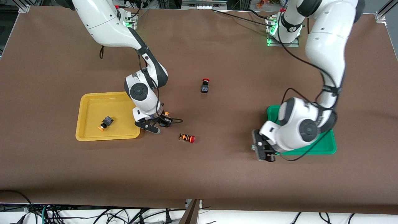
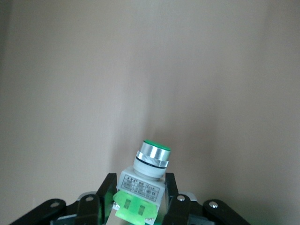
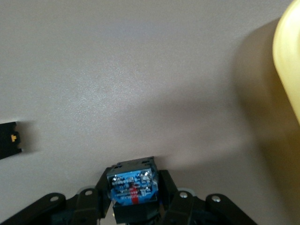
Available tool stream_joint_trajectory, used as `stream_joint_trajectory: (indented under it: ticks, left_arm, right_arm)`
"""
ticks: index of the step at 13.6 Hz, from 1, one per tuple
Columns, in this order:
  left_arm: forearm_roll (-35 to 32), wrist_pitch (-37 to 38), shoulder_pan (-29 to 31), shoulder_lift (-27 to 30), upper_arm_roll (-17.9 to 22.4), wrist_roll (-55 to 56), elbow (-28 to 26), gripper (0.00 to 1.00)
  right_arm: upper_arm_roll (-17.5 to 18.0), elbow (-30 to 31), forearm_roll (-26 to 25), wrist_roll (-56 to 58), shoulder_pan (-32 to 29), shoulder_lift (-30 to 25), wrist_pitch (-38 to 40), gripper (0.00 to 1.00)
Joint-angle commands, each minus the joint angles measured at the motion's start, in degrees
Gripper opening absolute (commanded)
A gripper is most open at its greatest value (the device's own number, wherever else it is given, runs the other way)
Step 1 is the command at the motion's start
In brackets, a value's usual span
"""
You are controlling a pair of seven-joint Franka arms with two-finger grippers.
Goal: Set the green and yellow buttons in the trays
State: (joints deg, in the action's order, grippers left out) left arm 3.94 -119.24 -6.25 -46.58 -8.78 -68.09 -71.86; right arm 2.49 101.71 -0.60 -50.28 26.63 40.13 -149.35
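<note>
My left gripper is over the bare table beside the green tray. In the left wrist view the left gripper is shut on a silver-white button with a green cap and light-green block. My right gripper is low beside the yellow tray. It is shut on a black-bodied button with a yellow-orange cap. In the right wrist view the right gripper holds this button, blue label showing. Another yellow-capped black button lies in the yellow tray. The silver-white orange button is out of view.
A black switch with a red cap stands mid-table. An orange-striped switch with a red cap lies close to my right gripper, nearer to the front camera. The left arm covers much of the green tray. The yellow tray's rim shows in the right wrist view.
</note>
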Motion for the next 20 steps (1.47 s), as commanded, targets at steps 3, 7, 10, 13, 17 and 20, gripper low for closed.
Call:
stream_joint_trajectory:
  ticks: [3, 7, 10, 13, 17, 20]
  left_arm:
    - [1.6, 14.89, 12.02, 3.77, -0.27, -0.37, -1.71, 0.03]
    - [1.34, 16.23, 19.15, 2.46, -0.45, -4.05, -4.87, 0.04]
    - [-5.23, 6.69, 18.46, 2.28, -0.53, -4.5, -10.91, 0.04]
    - [-6.4, 3.05, 18.38, 2.1, -0.54, -4.59, -12.52, 0.19]
    - [-6.84, 3.39, 18.38, 3.41, -0.62, -4.59, -12.26, 1.0]
    - [-6.4, 6.89, 18.29, 8.94, -2.11, -0.93, -11.56, 1.0]
  right_arm:
    - [-3.44, -0.45, -0.98, 5.08, 0.61, -4.43, 5.7, 0.0]
    - [-9.24, -1.95, -1.07, 16.43, 0.44, -8.75, 16.89, 0.0]
    - [-12.49, -0.12, -0.9, 20.91, 0.35, -9.19, 19.89, 0.0]
    - [-13.38, 6.11, -0.72, 22.24, -0.18, -9.2, 13.69, 0.0]
    - [-13.38, 11.05, -0.63, 22.51, -1.05, -8.93, 7.5, 0.08]
    - [-13.56, 10.97, -0.63, 22.6, -2.29, -9.46, 7.85, 0.95]
